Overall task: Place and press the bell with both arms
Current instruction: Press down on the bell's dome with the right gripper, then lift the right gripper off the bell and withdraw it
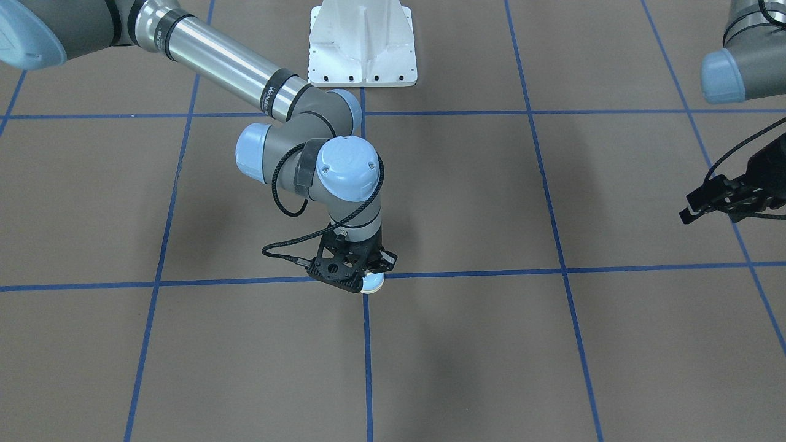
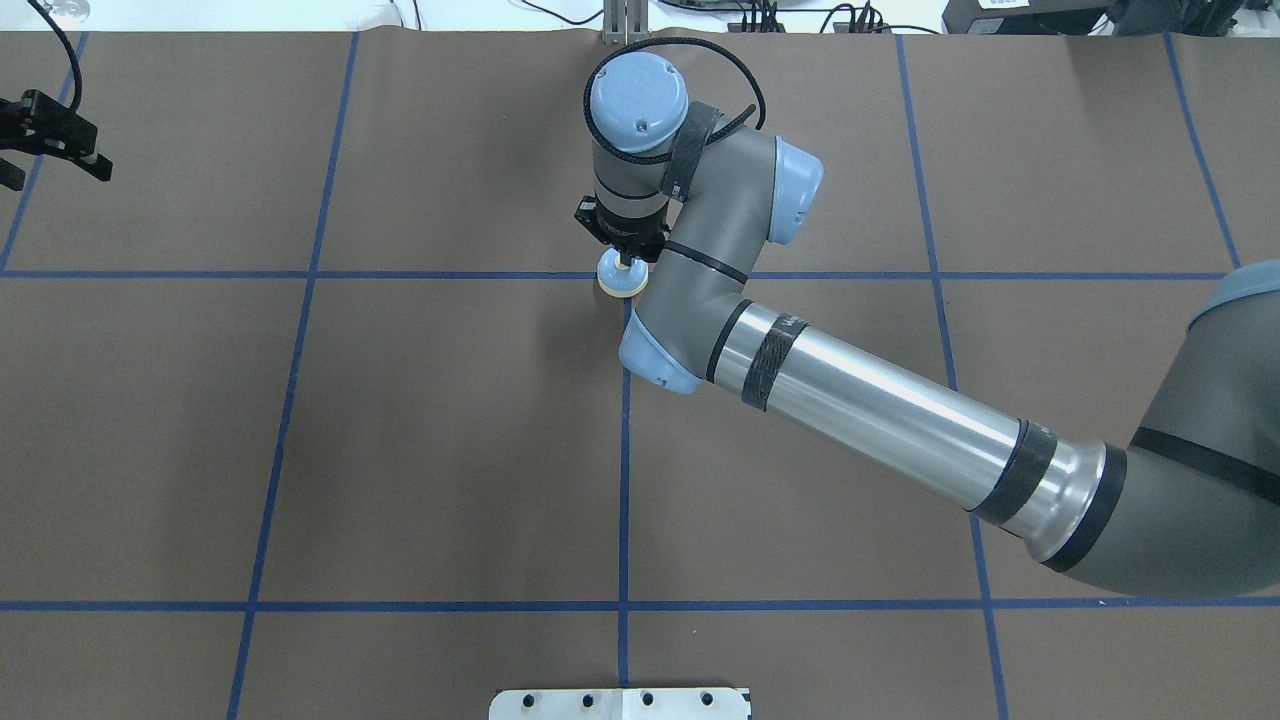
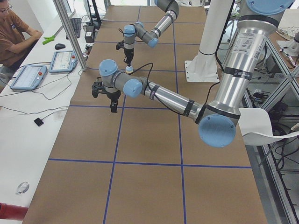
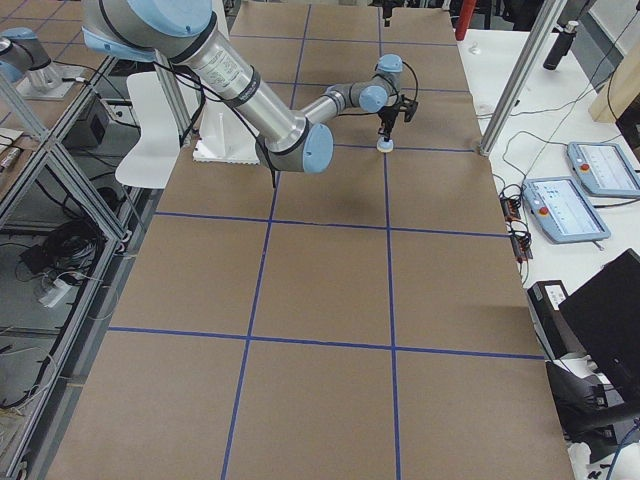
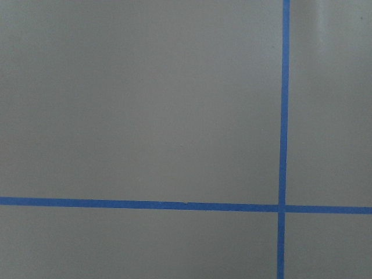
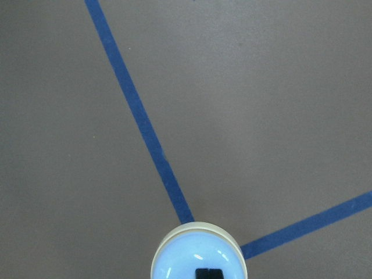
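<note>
Desk [image 2: 400,450], brown. My right arm [image 2: 880,410] reaches over the bell [image 2: 618,283], which sits where blue tape lines [image 6: 145,133] meet; right claw [image 2: 627,262] closed, resting on its top button. Left claw [image 2: 55,172] released, hanging well apart from the bell.

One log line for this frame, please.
bell: on blue tape crossing | right tool: down on bell top, grip unclear | left tool: open, empty, far off to the side

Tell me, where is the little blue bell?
In the overhead view, the bell sits far out in the middle, where two blue tape lines cross, directly under the fingers of the right arm.
</note>
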{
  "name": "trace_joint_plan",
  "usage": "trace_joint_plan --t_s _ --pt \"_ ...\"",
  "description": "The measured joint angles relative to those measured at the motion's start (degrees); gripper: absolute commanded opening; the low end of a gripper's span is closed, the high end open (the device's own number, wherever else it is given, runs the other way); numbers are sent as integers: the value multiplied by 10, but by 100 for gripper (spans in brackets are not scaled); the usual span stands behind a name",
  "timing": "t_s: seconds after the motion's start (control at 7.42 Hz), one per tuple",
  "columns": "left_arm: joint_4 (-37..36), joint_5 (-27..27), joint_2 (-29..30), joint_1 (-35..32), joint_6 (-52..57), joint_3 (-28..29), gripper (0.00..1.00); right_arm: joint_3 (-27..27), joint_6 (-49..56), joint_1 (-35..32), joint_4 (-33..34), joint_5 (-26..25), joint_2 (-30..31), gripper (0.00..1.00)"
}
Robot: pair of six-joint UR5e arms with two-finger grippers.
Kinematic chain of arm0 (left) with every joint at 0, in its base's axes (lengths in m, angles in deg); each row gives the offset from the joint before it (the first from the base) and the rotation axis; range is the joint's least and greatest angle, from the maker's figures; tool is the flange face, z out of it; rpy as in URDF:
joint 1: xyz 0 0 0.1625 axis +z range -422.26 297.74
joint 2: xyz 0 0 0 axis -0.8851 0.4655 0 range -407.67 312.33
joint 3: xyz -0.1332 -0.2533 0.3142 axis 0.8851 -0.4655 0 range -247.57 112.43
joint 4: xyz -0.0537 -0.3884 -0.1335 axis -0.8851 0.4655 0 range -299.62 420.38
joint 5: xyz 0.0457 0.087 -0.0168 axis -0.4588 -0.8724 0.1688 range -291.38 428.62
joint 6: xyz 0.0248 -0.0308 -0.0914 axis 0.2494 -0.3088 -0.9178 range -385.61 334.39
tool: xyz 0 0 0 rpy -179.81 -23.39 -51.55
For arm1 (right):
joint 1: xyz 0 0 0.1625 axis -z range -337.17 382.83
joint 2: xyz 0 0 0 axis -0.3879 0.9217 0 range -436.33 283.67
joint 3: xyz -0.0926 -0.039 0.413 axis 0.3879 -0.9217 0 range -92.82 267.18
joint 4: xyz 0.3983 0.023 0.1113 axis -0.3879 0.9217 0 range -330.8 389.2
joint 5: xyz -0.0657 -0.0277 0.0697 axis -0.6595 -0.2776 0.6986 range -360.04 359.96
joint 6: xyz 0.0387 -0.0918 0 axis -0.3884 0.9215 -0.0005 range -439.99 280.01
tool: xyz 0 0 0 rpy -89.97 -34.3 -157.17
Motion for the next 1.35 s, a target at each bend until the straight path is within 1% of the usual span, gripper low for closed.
trace_joint_plan --t_s 0.4,0.54,0.67,0.81,0.94,1.08,1.35 --pt "-1 0 0 0 -1 0 100 18 -1 -22 1 17 -7 0" --pt "-1 0 0 0 -1 0 100 22 -1 -27 2 23 -7 48" --pt "-1 0 0 0 -1 0 100 31 0 -34 5 31 -5 99" --pt "-1 0 0 0 -1 0 100 48 5 -46 12 44 4 100" --pt "-1 0 0 -1 0 -1 100 79 22 -57 31 53 22 100" --pt "-1 0 -1 -2 1 -2 100 135 63 -69 76 57 53 100" --pt "-1 -6 -4 -9 4 -6 100 274 200 -102 203 60 139 100"
